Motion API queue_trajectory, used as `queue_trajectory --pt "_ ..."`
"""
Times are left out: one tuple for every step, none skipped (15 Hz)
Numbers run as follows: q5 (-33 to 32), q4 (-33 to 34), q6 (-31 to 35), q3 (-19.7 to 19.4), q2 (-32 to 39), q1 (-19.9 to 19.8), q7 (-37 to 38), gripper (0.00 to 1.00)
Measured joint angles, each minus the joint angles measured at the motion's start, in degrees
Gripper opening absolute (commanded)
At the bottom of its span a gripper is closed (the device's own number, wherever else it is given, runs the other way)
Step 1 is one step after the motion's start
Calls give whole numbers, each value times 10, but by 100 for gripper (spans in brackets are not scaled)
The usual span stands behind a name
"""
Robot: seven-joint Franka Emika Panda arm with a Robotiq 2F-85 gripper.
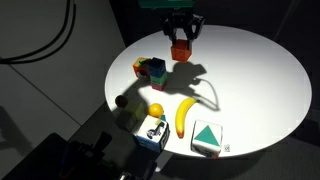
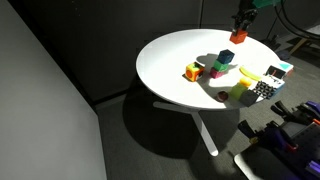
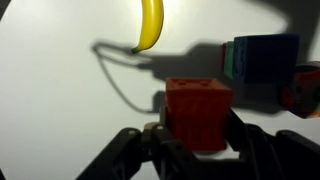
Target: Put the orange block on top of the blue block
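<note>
1. Containers. A white box with a green triangle (image 1: 207, 137) stands near the table edge, and a smaller white and blue box (image 1: 151, 132) sits beside it. Both are shut, so I cannot see their contents.

2. Pincer. My pincer (image 3: 197, 128) is pinching the orange block (image 3: 197, 100), with one finger on each side face. In an exterior view the block's shadow falls apart from it, so it appears to hang clear of the surface.

3. Task items. The blue block (image 3: 262, 58) rests on a green cube in a cluster with other coloured cubes, near the held block but not touching it. A darker red cube (image 3: 306, 90) sits under the green one.

4. Surface. The round white table (image 1: 255, 85) also carries a banana (image 1: 183, 116), which lies between the cubes and the boxes.

5. Room. Dark wall panel (image 2: 55, 90) and grey floor (image 2: 135, 140).
</note>
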Motion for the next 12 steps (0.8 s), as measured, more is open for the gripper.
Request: queue_trajectory --pt "0 -4 0 1 -5 3 0 29" --pt "0 -8 0 3 -9 7 0 29" --pt "0 -12 0 3 -13 11 0 29" --pt "0 -15 0 4 -17 14 0 29" --pt "0 -19 0 4 -21 18 0 29" --pt "0 -22 0 6 -24 21 0 29" --pt "0 -25 0 7 -26 23 0 29" --pt "0 -29 0 9 -29 26 0 29" --pt "0 -34 0 11 -31 27 0 29" --pt "0 -37 0 13 -32 29 0 29" --pt "0 -40 0 15 -33 31 0 29" --pt "0 -43 0 17 -34 33 0 29"
